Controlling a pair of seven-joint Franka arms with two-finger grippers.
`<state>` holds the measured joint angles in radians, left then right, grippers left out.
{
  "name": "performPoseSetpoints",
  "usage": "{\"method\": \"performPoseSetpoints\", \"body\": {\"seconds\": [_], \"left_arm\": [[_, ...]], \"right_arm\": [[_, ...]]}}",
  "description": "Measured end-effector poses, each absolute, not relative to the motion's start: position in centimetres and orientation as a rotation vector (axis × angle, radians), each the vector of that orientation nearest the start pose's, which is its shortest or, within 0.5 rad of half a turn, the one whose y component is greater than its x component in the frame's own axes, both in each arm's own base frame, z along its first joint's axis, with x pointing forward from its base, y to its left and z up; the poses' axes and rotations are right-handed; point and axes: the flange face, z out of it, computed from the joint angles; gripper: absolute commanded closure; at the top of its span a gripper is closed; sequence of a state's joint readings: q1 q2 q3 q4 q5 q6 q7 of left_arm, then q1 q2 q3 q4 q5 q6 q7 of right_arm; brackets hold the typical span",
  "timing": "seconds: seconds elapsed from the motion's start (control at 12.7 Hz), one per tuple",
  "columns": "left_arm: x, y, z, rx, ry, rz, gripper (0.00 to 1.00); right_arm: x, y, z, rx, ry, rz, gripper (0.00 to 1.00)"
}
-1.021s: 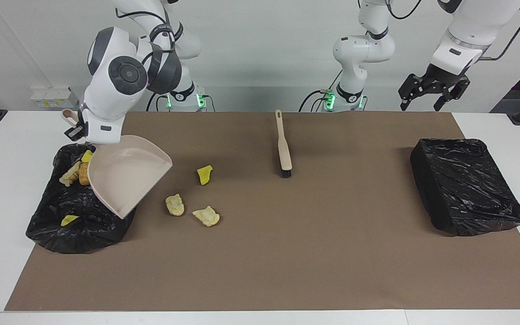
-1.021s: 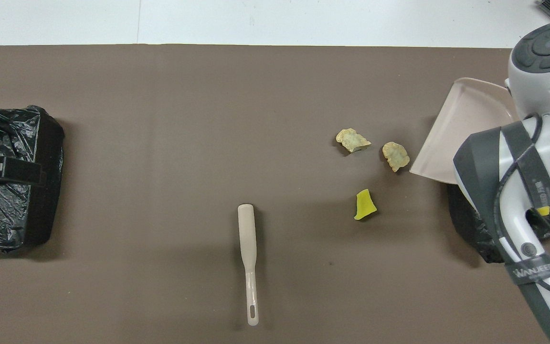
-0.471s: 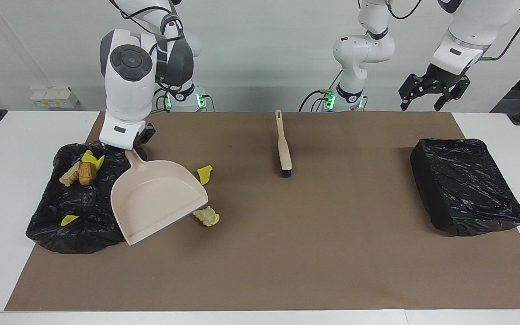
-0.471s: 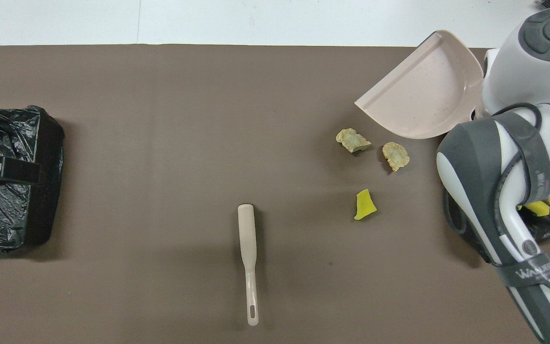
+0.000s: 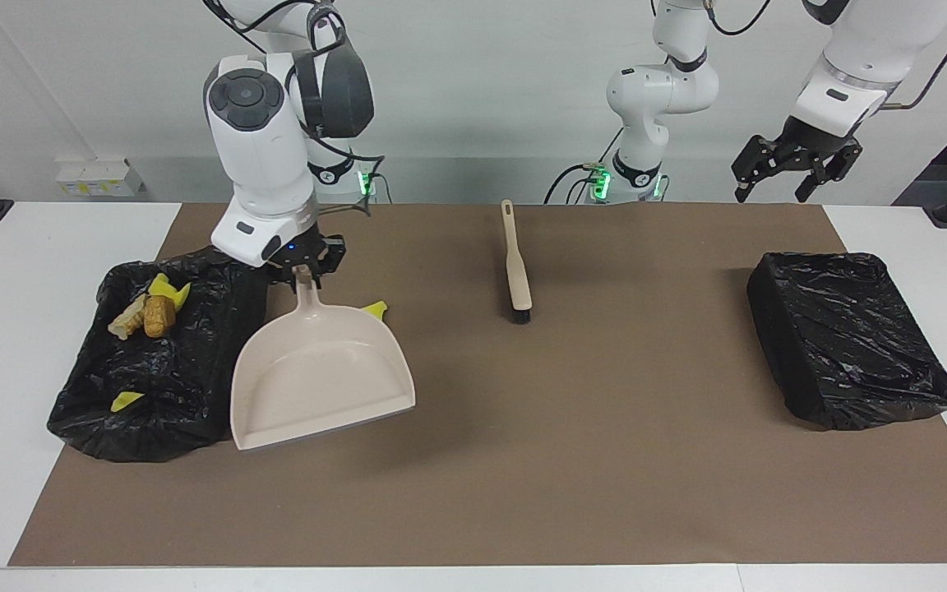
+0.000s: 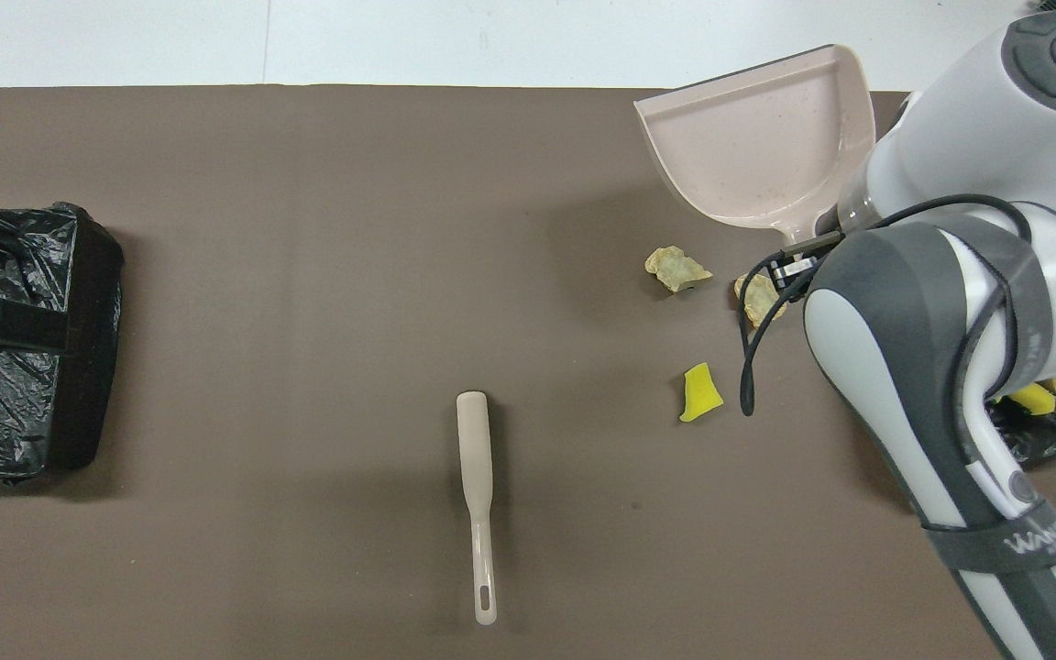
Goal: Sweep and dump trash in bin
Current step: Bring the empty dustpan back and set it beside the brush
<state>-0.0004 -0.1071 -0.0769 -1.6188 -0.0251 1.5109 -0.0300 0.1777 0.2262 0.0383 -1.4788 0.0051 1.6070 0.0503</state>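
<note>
My right gripper (image 5: 302, 278) is shut on the handle of the beige dustpan (image 5: 321, 374) and holds it, empty and tilted, above the mat beside the black bin (image 5: 153, 362). The bin holds yellow wedges (image 5: 166, 290), a golden-brown nugget (image 5: 159, 315) and a beige chunk (image 5: 124, 321). On the mat lie two beige chunks (image 6: 675, 269) (image 6: 755, 295) and a yellow wedge (image 6: 700, 394). In the facing view the pan hides the chunks and part of the wedge (image 5: 375, 309). My left gripper (image 5: 794, 177) waits open in the air.
The beige brush (image 5: 516, 267) lies on the brown mat (image 5: 572, 460) near the robots, bristles away from them. A second black-bagged bin (image 5: 847, 337) stands at the left arm's end of the table. The brush also shows in the overhead view (image 6: 478, 477).
My right gripper swung the dustpan away from over the bin toward the middle of the mat and levelled it, its mouth now pointing away from the robots. The left arm barely moved.
</note>
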Motion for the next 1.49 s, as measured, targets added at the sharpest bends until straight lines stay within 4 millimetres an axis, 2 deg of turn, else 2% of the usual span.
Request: {"method": "performPoseSetpoints", "body": {"seconds": [0.08,0.24,0.47,0.71,0.86,1.26,1.49], "left_arm": [[51.3,-4.6,65.4,-3.157,0.079,0.003,0.0],[51.3,-4.6,65.4,-3.157,0.08,0.003,0.0],[51.3,-4.7,65.4,-3.157,0.081,0.003,0.0],[51.3,-4.7,65.4,-3.157,0.081,0.003,0.0],[51.3,-4.7,65.4,-3.157,0.081,0.003,0.0],[51.3,-4.7,65.4,-3.157,0.081,0.003,0.0],[51.3,-4.6,65.4,-3.157,0.08,0.003,0.0]], "right_arm": [[60.5,13.6,53.8,-3.081,-0.159,0.168,1.0],[60.6,14.3,52.8,-3.038,-0.114,0.207,1.0],[60.9,17.5,49.6,-3.004,-0.122,0.283,1.0],[61.5,20.6,48.9,-2.915,-0.019,0.268,1.0],[62.1,23.4,47.8,-2.906,-0.046,0.279,1.0],[62.6,31.5,42.4,-2.905,-0.132,0.341,1.0],[62.3,35.9,37.8,-2.843,0.103,0.451,1.0]]}}
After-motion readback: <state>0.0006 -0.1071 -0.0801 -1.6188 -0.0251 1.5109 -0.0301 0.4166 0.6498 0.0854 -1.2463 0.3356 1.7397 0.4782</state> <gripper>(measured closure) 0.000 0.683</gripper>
